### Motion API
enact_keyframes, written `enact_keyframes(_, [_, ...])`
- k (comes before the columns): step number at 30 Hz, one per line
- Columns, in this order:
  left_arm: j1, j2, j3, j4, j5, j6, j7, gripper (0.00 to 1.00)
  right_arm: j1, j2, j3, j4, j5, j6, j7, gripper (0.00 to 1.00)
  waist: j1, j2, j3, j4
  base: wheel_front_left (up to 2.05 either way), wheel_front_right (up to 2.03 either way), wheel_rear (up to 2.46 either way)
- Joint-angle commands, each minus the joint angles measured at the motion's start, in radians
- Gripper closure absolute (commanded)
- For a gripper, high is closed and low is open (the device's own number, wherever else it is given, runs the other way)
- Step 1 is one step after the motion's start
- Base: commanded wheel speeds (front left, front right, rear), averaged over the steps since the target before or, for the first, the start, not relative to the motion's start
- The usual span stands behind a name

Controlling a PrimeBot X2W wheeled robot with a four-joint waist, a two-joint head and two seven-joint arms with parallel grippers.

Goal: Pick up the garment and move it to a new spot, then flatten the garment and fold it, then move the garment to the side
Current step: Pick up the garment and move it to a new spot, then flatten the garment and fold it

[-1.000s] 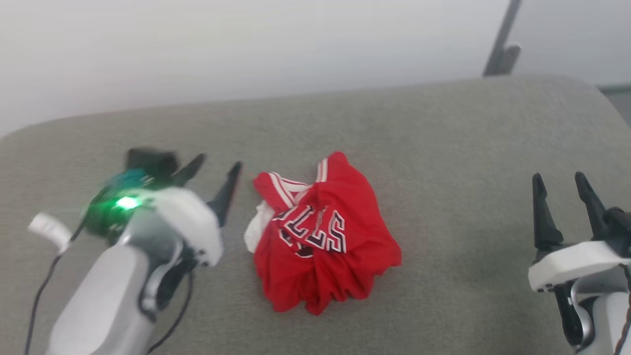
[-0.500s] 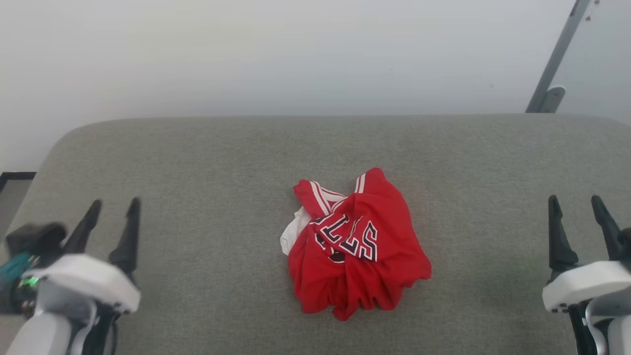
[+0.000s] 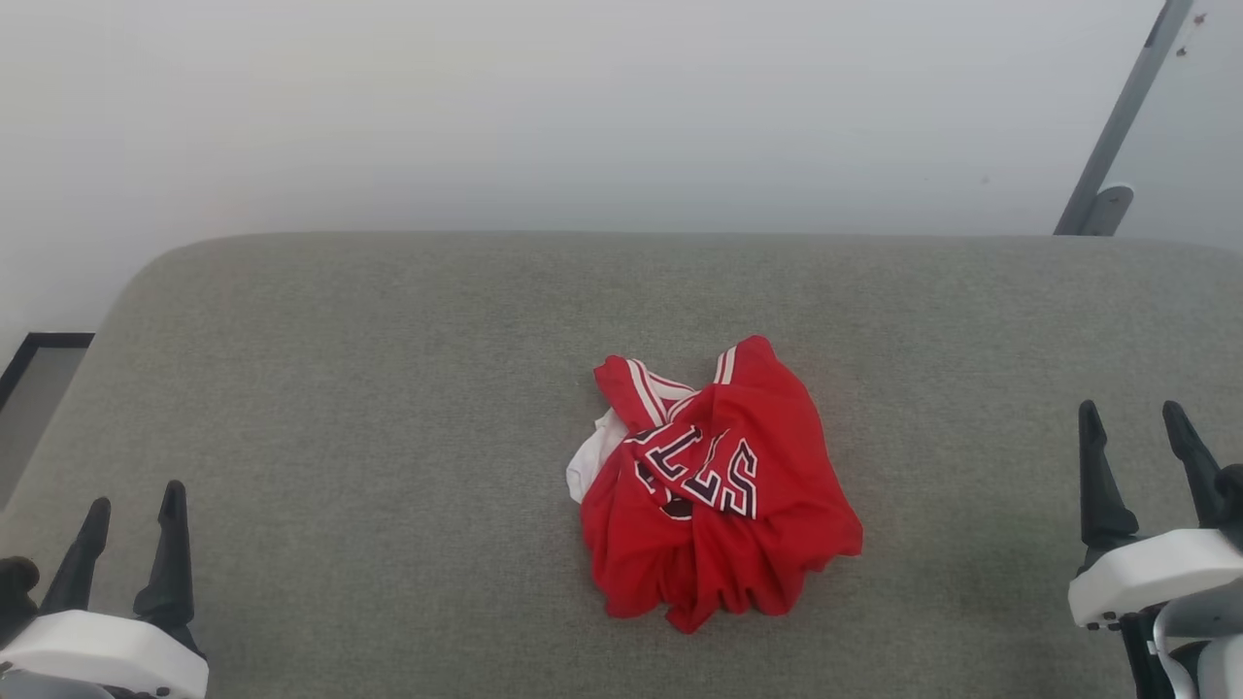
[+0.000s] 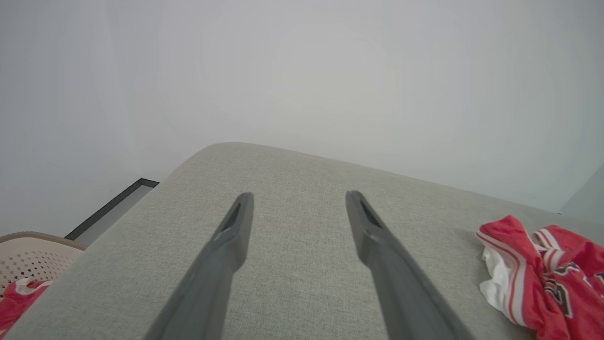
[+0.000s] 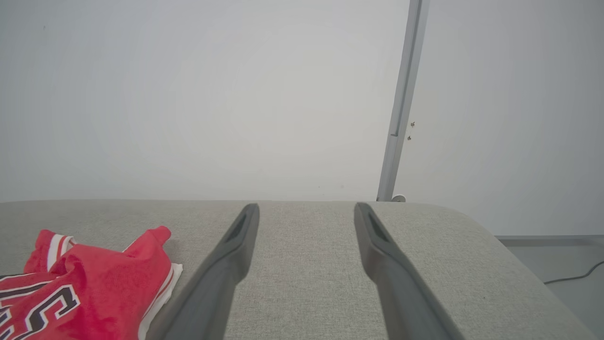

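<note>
I have the garment (image 3: 714, 485) lying in a crumpled heap about the middle of the grey fabric worktop (image 3: 388, 388), somewhat nearer the worktop's near edge than its far one. It is bunched up, not flat. Part of the black, white-edged lettering shows on top, roughly upright from my head view, and striped trim sticks up on the side toward the worktop's far edge. A bit of white sleeve pokes out toward the worktop's left end.

My left pincer (image 3: 136, 495) hangs over the worktop's near left corner, its two dark fingers spread apart with nothing between them. Its wrist view confirms this: the left pincer (image 4: 298, 196) has bare grey fabric in its gap, and the garment (image 4: 542, 278) lies well off to its side. My right pincer (image 3: 1129, 408) is over the worktop's near right end, equally spread and empty. From its wrist, the right pincer (image 5: 306, 206) points at the worktop's far edge, and the garment (image 5: 85, 288) is well apart from it.

Beyond the worktop's left end I see a pale perforated basket (image 4: 28, 255) with some red-and-white cloth (image 4: 16, 295) in it. Behind the worktop's far right corner a grey pole (image 5: 401, 104) rises against the white wall (image 3: 583, 116).
</note>
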Motion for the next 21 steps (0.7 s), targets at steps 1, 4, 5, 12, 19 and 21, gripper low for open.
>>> enact_keyframes(1, [0.013, 0.005, 0.001, -0.007, -0.008, -0.003, -0.005, 0.00, 0.008, -0.004, -0.001, -0.004, 0.003, 0.000, 0.004, 0.00, 0.0000, 0.0000, -0.001, 0.005, 0.00, 0.00, 0.00])
enact_keyframes(4, [0.014, 0.009, -0.002, -0.017, -0.009, -0.003, 0.001, 0.00, 0.013, -0.004, 0.000, -0.007, 0.003, 0.000, 0.004, 0.00, 0.0000, 0.0000, -0.004, 0.010, 0.00, 0.00, 0.00])
enact_keyframes(5, [0.013, 0.012, -0.006, -0.022, -0.007, -0.005, 0.004, 0.00, 0.014, -0.003, 0.001, -0.008, 0.002, 0.000, 0.005, 0.00, 0.0000, 0.0000, -0.005, 0.011, 0.00, 0.00, 0.00])
enact_keyframes(12, [0.018, 0.021, -0.016, -0.041, -0.004, 0.002, 0.022, 0.00, 0.015, -0.002, 0.007, -0.010, 0.003, 0.000, 0.006, 0.00, 0.0000, 0.0000, -0.005, 0.011, 0.00, 0.00, 0.00])
enact_keyframes(19, [0.024, 0.026, -0.019, -0.063, -0.009, 0.011, 0.035, 0.00, 0.016, 0.001, 0.007, -0.010, 0.002, 0.000, 0.002, 0.00, 0.0000, 0.0000, -0.002, 0.007, 0.00, 0.00, 0.00])
enact_keyframes(21, [0.020, 0.027, -0.025, -0.074, -0.007, 0.013, 0.044, 0.00, 0.016, 0.001, 0.008, -0.009, 0.002, 0.000, 0.000, 0.00, 0.0000, 0.0000, 0.000, 0.004, 0.00, 0.00, 0.00])
